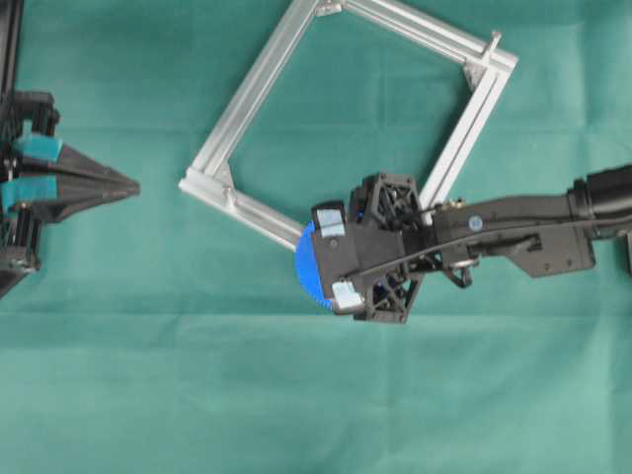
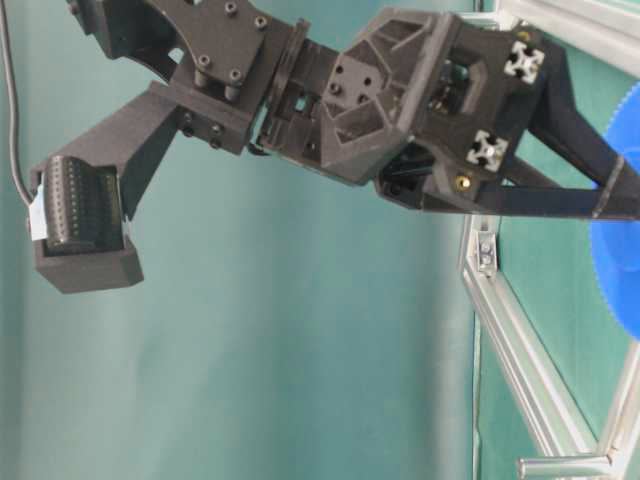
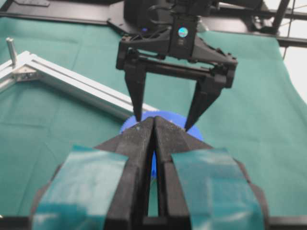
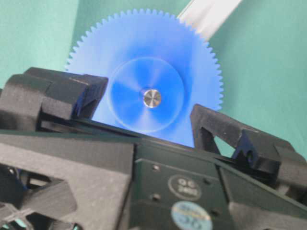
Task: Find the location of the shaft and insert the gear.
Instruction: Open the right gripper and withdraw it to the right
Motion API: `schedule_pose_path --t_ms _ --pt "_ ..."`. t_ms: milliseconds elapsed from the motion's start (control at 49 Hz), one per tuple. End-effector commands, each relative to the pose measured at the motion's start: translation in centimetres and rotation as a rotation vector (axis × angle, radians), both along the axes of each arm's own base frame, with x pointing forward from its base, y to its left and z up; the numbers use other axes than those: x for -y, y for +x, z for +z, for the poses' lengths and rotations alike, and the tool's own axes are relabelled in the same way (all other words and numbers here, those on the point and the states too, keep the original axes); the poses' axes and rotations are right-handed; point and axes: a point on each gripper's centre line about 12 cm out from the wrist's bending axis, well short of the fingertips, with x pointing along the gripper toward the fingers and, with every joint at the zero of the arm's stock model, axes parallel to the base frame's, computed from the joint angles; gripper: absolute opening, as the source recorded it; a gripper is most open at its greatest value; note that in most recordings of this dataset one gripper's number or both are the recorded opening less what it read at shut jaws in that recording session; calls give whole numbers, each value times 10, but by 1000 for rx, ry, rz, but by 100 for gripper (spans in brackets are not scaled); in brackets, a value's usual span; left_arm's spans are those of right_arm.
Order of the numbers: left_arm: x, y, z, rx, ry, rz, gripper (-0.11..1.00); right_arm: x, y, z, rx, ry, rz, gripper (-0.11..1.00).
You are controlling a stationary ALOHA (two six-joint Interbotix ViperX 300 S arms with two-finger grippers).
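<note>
The blue gear lies flat at the near corner of the aluminium frame, and the silver end of the shaft shows in its centre hole. My right gripper hovers over the gear, open, with one finger on each side of the disc. From overhead only the gear's left rim shows from under the right gripper. My left gripper rests shut and empty at the far left; its tips point at the gear.
A green cloth covers the table. The frame's right corner carries a plain upright post. My right arm stretches in from the right edge across the frame's lower right rail. The gear's edge shows at the table-level view's right side.
</note>
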Motion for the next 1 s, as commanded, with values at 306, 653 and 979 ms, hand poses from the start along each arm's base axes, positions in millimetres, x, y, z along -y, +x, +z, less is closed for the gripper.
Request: schedule_pose_path --t_ms 306,653,979 --pt "0 2 10 26 -2 -1 2 0 3 33 88 -2 8 88" --pt "0 2 10 20 -2 -1 2 3 -5 69 170 -22 19 88" --pt "0 2 10 17 -2 -1 2 11 -26 105 258 -89 44 88"
